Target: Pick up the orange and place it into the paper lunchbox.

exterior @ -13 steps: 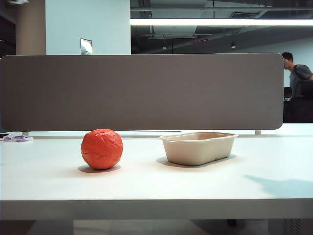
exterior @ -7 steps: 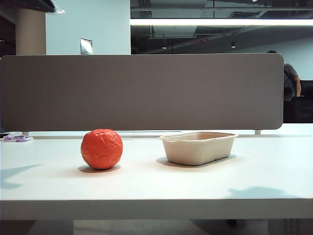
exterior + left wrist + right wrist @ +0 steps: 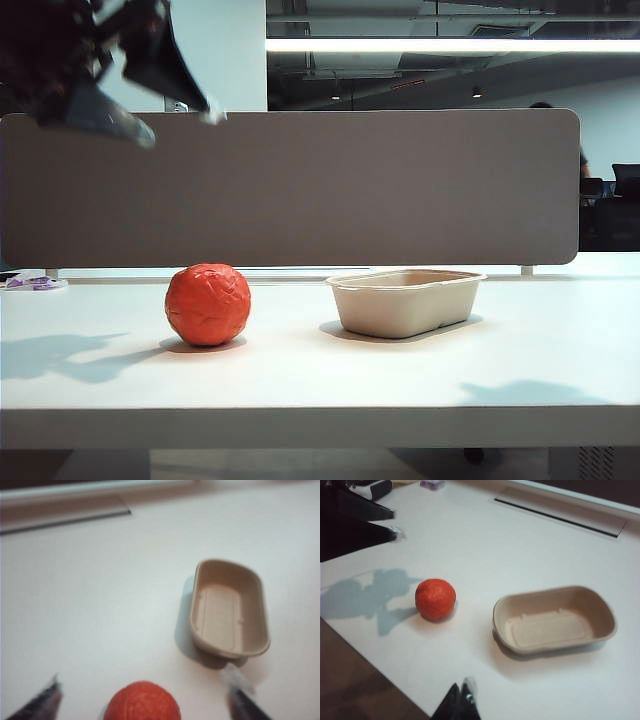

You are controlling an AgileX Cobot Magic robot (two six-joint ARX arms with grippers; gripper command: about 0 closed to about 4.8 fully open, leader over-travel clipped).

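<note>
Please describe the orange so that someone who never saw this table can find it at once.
On the white table, before the grey partition, stand two things. The orange is left of the lunchbox, apart from it: a red-orange wrinkled ball, not a beige tray.

In the left wrist view the orange (image 3: 142,701) is cut off by the frame edge (only its top shows), and both fingertips (image 3: 46,698) are blurred. The right gripper (image 3: 461,698) shows just 1 dark tip.

Bright ceiling strip light (image 3: 450,45); soft shadows on table (image 3: 400,380); wrist views blurred.
</note>
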